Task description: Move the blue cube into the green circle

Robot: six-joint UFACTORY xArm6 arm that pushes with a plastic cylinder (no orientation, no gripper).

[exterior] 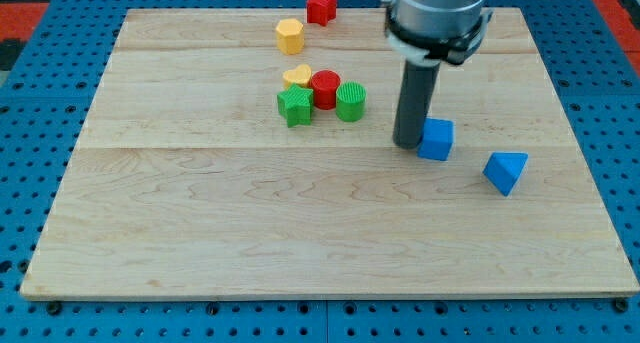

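No jaws on this rig; their state does not apply. The rod ends in my tip point(408, 143), resting on the tabletop point(200, 243).

Blue cube point(435, 139): touching my tip, on its view-right side. Green circle point(351, 101): toward the view's left and slightly up from my tip, near but apart, in a cluster with the red cylinder point(326, 88), green star point(294, 107) and yellow heart point(297, 76).

Handling (judgement): cube looks small, rigid and light, likely slides easily on smooth wood and may rotate off a narrow rod. Push from its view-right face, centred; my tip is now on the wrong side.

Containers: none visible.

Blue triangular block point(505, 171) lies well apart, to the view-right.
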